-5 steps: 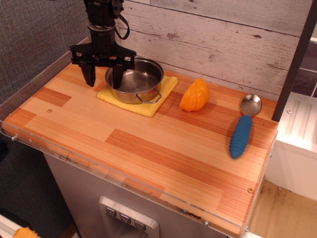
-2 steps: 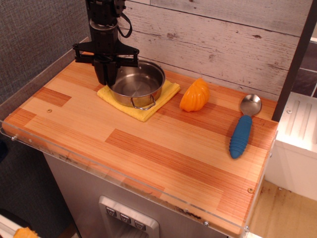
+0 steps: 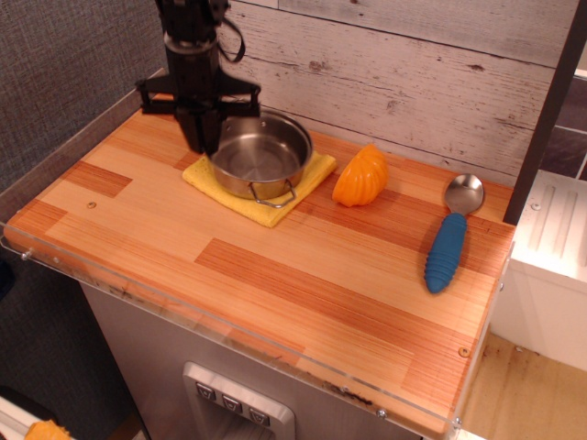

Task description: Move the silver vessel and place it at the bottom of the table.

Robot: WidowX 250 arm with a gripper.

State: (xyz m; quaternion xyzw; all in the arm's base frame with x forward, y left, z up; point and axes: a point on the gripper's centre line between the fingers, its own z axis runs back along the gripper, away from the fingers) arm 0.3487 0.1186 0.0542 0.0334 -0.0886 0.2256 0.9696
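Observation:
The silver vessel (image 3: pixel 262 158), a shiny round pot with wire loop handles, is at the back left of the wooden table (image 3: pixel 275 275), over a yellow cloth (image 3: pixel 268 207). My gripper (image 3: pixel 205 140) comes straight down at the pot's left side. Its fingers are closed together on the left rim. The pot looks slightly raised and tilted above the cloth; whether it still touches the cloth I cannot tell. One wire handle points toward the front of the table.
An orange toy (image 3: pixel 360 176) lies right of the pot. A blue-handled metal spoon (image 3: pixel 449 240) lies at the far right. A plank wall runs behind the table and a grey wall along its left side. Clear acrylic edges the front.
My gripper was open astride the pot's left rim; it has shut on the rim. The pot has shifted slightly right and toward the front.

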